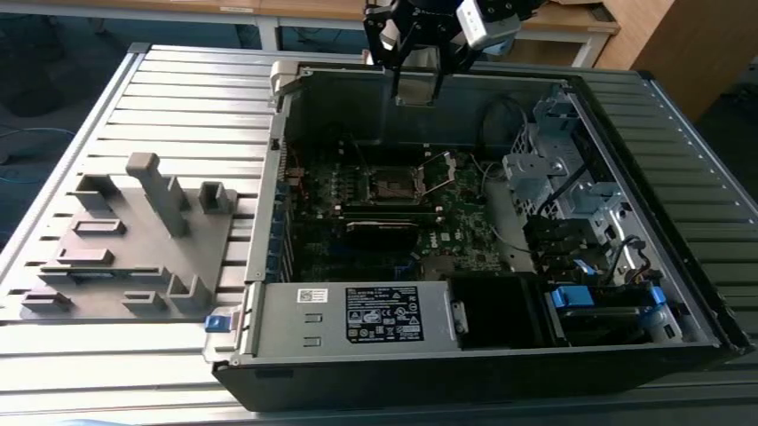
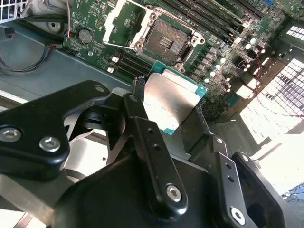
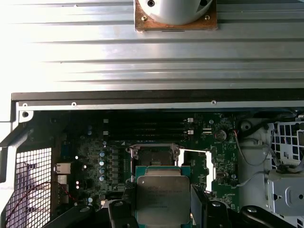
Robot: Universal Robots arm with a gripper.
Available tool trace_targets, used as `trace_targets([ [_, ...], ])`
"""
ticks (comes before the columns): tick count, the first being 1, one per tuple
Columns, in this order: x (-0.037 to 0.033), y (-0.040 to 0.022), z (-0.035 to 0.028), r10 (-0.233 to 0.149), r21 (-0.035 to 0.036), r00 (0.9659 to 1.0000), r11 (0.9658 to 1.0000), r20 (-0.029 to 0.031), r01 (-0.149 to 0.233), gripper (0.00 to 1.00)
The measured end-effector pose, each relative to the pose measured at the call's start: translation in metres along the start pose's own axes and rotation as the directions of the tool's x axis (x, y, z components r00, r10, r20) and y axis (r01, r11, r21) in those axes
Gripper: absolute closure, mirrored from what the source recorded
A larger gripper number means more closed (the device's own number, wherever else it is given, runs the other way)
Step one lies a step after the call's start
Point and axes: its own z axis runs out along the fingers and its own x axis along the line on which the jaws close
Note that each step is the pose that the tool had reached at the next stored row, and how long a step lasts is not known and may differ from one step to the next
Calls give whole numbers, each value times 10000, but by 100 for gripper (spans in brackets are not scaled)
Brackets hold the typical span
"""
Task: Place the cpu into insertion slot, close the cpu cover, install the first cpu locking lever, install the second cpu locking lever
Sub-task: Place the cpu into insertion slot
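Observation:
The cpu [image 2: 167,102], a flat square chip with a dull silver top and green rim, is pinched between the fingers of my gripper [image 2: 166,105], which is shut on it. In the first wrist view the cpu [image 3: 160,192] hangs in the gripper [image 3: 161,205] well short of the open insertion slot [image 3: 154,156]. The exterior view has the gripper [image 1: 414,89] high over the case's far wall, well above the insertion slot [image 1: 391,184]. The cpu cover [image 1: 450,165] is swung up and open beside the slot, a shiny frame in both wrist views [image 2: 108,21] [image 3: 212,166].
The open computer case [image 1: 474,355] lies on a slatted metal table [image 1: 177,98]. A power supply [image 1: 355,315] sits at the near side and a drive cage [image 1: 551,169] at the exterior view's right. A memory stick [image 1: 385,223] lies near the slot. A grey fixture block [image 1: 130,240] stands left.

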Motion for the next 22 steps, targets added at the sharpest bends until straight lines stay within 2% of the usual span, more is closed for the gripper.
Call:
trace_targets([
  [22,-1,-2,29,0,-1,10000,10000,0,0,46],
])
